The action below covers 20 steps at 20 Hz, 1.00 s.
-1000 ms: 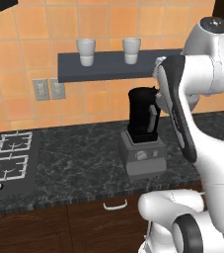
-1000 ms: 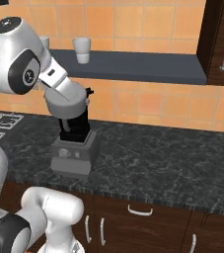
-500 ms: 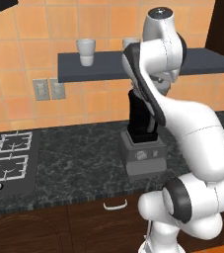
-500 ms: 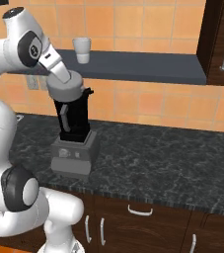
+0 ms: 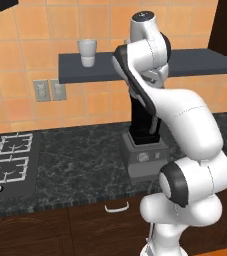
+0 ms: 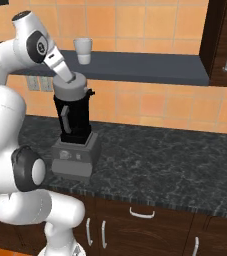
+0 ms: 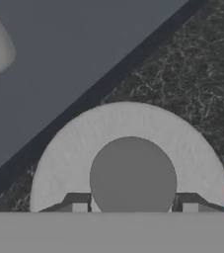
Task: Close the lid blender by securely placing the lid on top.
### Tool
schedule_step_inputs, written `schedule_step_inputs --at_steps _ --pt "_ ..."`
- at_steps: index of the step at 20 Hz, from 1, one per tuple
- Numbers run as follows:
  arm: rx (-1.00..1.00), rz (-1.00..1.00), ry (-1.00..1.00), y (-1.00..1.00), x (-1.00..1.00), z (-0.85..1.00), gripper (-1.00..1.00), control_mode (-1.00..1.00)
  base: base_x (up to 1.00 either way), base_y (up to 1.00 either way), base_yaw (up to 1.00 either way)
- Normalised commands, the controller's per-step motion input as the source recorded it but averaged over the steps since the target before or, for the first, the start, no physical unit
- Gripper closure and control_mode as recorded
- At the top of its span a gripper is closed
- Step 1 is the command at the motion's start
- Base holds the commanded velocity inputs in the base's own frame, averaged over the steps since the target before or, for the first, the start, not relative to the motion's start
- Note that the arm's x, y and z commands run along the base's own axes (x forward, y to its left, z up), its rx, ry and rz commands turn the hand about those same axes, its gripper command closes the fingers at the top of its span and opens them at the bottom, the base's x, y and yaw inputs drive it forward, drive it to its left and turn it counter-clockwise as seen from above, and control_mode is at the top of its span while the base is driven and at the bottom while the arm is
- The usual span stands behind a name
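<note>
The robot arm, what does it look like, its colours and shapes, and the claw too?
The arm is glossy white, built of rounded, bulbous segments with dark grey to black rings and caps at the joints. No cables show, but a small logo marks the dark wrist cap. The claw has two small dark-grey finger tips with lighter square pads.

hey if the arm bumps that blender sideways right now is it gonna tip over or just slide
Probably more tip than slide: the blender is a tall jar on a small boxy base. The lid sits on its mouth under the tool, adding height. The wide, low base may still resist a light nudge.
</note>
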Motion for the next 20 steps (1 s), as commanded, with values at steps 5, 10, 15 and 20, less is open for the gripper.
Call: schedule_step_inputs --at_steps 5,10,15,20 --pt "-0.03 0.00 -0.05 -0.03 0.32 -0.10 1.00 -1.00 0.00 0.00 0.00" --pt "-0.03 0.00 -0.05 -0.28 -0.01 -0.20 1.00 -1.00 0.00 0.00 0.00" --pt "0.00 0.09 0.00 -0.45 -0.39 -0.03 1.00 -1.00 0.00 0.00 0.00" --pt "-0.02 0.21 0.01 -0.47 -0.16 -0.01 1.00 -1.00 0.00 0.00 0.00"
